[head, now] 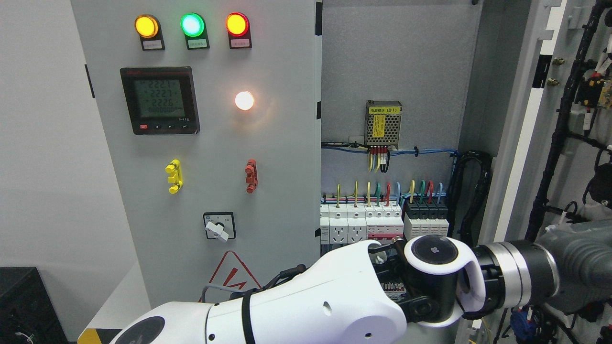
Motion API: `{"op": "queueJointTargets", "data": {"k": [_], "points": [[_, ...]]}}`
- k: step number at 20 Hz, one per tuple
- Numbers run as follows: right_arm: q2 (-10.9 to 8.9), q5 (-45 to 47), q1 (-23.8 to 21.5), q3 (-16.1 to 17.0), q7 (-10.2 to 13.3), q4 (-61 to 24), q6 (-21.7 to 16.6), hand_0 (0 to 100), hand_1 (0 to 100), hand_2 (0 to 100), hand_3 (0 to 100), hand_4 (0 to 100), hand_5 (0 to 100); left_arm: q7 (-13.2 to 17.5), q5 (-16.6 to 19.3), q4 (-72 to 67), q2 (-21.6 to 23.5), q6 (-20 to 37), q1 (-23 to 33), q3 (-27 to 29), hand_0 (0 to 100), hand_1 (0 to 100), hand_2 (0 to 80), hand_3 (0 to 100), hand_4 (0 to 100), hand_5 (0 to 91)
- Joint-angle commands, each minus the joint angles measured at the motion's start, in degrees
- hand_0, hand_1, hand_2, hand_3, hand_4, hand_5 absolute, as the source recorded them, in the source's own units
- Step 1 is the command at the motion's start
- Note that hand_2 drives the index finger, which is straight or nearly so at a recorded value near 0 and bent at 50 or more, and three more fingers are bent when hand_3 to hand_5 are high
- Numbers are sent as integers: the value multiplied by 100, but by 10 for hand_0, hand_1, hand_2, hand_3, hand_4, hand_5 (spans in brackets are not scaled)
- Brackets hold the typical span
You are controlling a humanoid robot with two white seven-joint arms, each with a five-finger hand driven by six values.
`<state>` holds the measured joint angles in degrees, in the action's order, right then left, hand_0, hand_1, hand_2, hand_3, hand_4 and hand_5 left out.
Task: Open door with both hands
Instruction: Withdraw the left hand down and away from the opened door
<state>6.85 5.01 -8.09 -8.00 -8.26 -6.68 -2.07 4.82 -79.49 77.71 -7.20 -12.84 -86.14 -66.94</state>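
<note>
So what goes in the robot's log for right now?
grey cabinet door: open | white left arm: reaching in | right arm: out of view | fingers: hidden

The cabinet back panel [397, 62] carries the parts inside the open electrical cabinet. A mesh-cased power supply [383, 124] with a yellow label is mounted on it, and below the power supply runs a row of circuit breakers [382, 222] with coloured wires [382, 191] rising from their tops.

Industrial lab: electrical cabinet [201, 143], breakers [382, 220], wiring.
</note>
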Motion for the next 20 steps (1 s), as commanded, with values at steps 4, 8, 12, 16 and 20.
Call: {"op": "queueJointTargets", "data": {"k": [4, 8, 12, 16, 20], "points": [[0, 0, 0, 0, 0, 0, 4, 72, 137, 0, 0, 0, 0, 378, -40, 928, 1517, -254, 263, 489, 120, 556, 0, 0, 0, 0], [0, 0, 0, 0, 0, 0, 4, 72, 137, 0, 0, 0, 0, 739, -5, 1386, 2432, -237, 869, 7, 120, 556, 0, 0, 0, 0], [0, 0, 0, 0, 0, 0, 4, 72, 137, 0, 0, 0, 0, 740, 572, 1422, 2881, -167, 2072, -433, 120, 556, 0, 0, 0, 0], [0, 0, 0, 0, 0, 0, 4, 72, 137, 0, 0, 0, 0, 757, 1916, 1405, 3206, 132, 3618, -399, 120, 556, 0, 0, 0, 0], [0, 0, 0, 0, 0, 0, 4, 72, 137, 0, 0, 0, 0, 1046, 2963, 1370, 3681, 508, 5375, -144, 120, 556, 0, 0, 0, 0]]}}
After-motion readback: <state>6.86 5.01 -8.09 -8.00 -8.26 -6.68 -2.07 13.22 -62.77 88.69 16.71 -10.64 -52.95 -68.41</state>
